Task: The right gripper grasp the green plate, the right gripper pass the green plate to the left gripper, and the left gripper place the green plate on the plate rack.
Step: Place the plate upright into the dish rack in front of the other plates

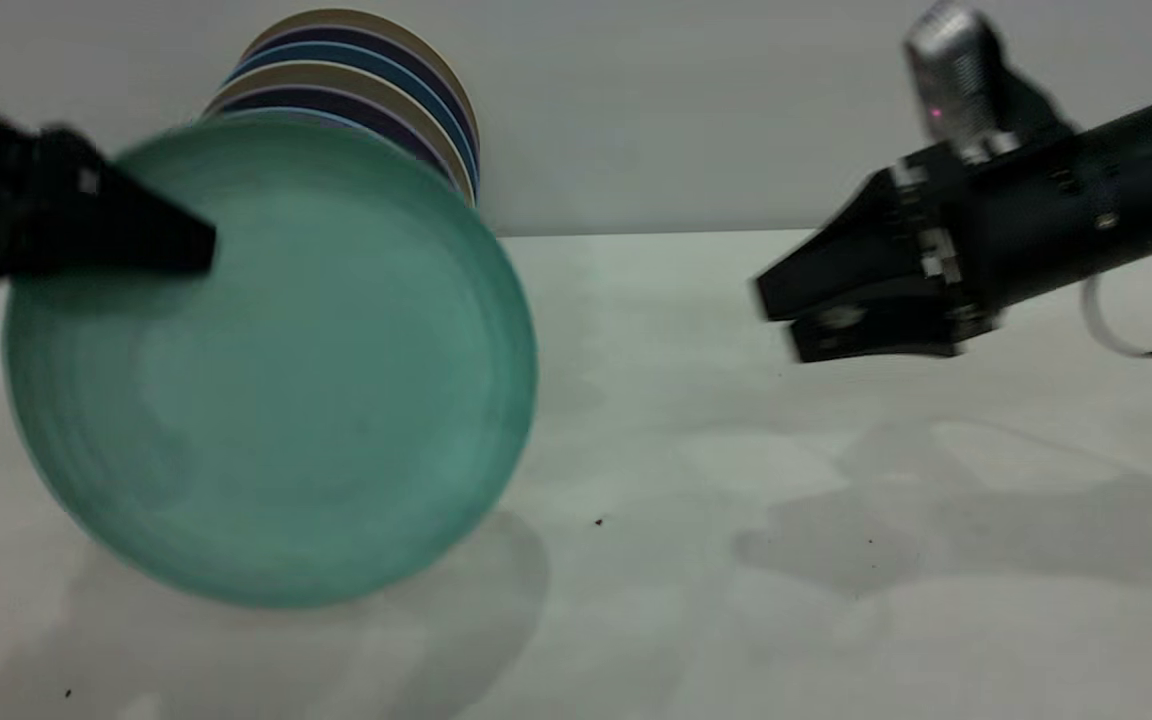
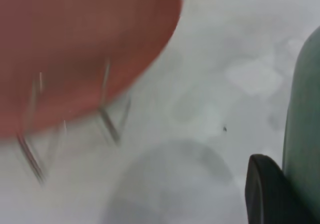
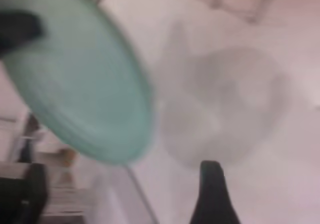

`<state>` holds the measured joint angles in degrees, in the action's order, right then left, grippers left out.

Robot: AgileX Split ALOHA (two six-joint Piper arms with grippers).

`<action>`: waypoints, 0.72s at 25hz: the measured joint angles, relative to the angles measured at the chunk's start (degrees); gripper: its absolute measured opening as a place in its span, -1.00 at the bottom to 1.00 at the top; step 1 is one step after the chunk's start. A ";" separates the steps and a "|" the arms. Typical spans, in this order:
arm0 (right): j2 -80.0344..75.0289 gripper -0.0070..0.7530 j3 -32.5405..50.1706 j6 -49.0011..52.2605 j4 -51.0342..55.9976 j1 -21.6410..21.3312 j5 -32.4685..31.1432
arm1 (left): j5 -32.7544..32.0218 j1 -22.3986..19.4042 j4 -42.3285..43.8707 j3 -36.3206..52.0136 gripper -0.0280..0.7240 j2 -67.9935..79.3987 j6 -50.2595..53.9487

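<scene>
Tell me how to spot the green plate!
Look at the left side of the table, in front of the standing row of plates. The left gripper holds the green plate up; it is the only teal one, held alone.

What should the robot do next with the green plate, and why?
Probably carry it toward the plate rack. The left gripper grips the green plate by its rim, held above the table, while the right gripper hangs open and apart, so the handover looks done.
</scene>
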<state>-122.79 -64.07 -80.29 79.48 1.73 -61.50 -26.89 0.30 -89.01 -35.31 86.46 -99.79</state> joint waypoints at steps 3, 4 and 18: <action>1.26 0.50 0.00 2.33 -2.97 -2.37 2.22 | -3.29 0.00 11.08 -5.15 -0.64 -1.09 -3.73; 1.31 0.50 0.00 2.82 -3.25 -2.88 2.46 | -4.33 0.00 15.34 -6.99 -0.64 -1.09 -5.21; 1.31 0.50 0.00 3.49 -4.18 -3.33 3.91 | -1.82 0.00 36.39 -27.42 -0.64 5.27 -20.62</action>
<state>-121.48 -64.07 -76.80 75.30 -1.61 -57.59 -28.71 0.30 -52.62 -62.73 91.73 -120.41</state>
